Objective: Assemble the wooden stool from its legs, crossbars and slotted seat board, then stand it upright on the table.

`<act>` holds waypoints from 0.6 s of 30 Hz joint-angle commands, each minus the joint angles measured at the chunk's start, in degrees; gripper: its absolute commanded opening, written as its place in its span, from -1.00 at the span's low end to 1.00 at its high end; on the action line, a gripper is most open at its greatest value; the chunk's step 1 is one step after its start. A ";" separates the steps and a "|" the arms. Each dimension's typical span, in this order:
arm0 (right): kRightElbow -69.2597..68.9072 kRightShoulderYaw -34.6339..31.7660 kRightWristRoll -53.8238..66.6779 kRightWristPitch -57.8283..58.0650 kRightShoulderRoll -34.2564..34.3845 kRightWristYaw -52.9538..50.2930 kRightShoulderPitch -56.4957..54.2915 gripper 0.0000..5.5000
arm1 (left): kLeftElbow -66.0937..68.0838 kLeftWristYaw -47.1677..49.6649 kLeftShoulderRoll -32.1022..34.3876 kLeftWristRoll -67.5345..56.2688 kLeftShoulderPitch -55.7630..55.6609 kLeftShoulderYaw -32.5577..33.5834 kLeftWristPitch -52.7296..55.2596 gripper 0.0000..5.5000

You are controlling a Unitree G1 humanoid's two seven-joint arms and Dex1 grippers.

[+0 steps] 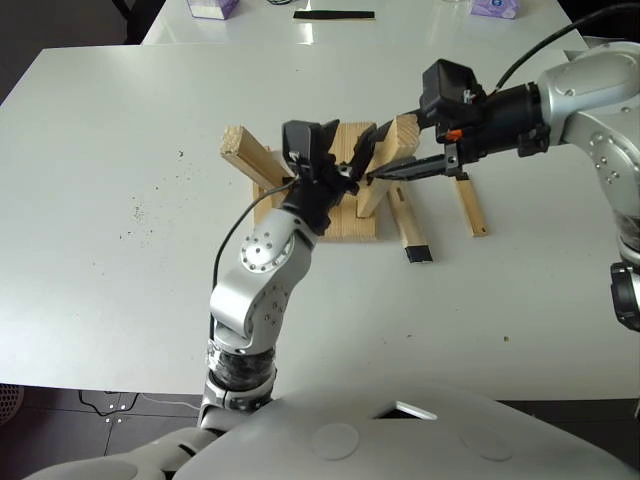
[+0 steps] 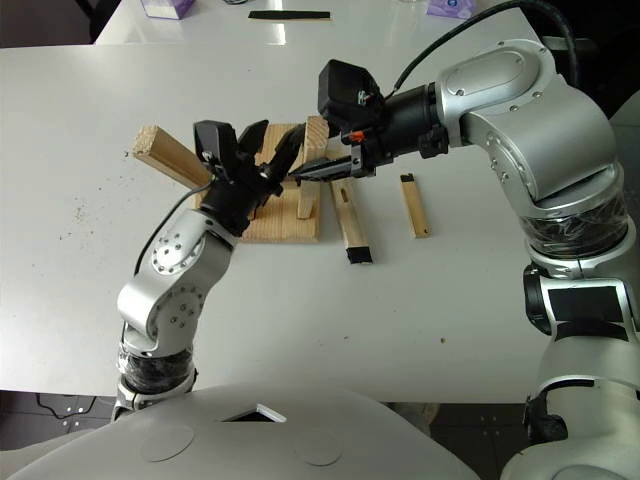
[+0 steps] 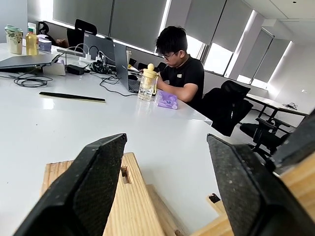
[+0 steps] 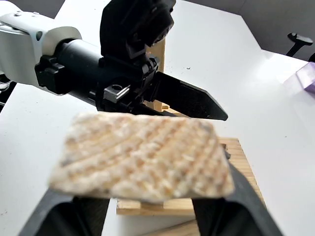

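Seeing the right gripper [image 1: 388, 174] pinching a pale wooden leg block [image 1: 402, 135], tilted, its lower end at the right side of the flat slotted wooden seat board [image 1: 350, 226] mid-table. Left gripper [image 1: 345, 158] hangs over the board, fingers spread, gripping nothing. Another wooden leg [image 1: 250, 155] sticks out tilted at the board's far-left corner. I count two loose pieces on the white table [image 1: 120, 120] right of the board: black-tipped wooden bar [image 1: 410, 232], short wooden bar [image 1: 470, 205] with a black far end.
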 commanded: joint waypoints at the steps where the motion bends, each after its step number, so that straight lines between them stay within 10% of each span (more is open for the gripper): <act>1: 1.28 4.67 -0.13 3.79 -3.08 2.59 6.51 -0.26 | -18.97 13.04 9.95 -14.79 -20.50 30.80 -5.41 0.11; 13: 3.91 4.95 2.34 4.62 -2.54 5.29 8.07 -0.26 | -17.75 19.66 17.99 -29.74 0.42 43.60 -4.62 0.11; 18: 5.87 5.43 2.36 4.58 -1.68 5.63 7.17 -0.26 | -13.88 9.35 19.86 -22.21 17.20 34.76 -3.53 -0.15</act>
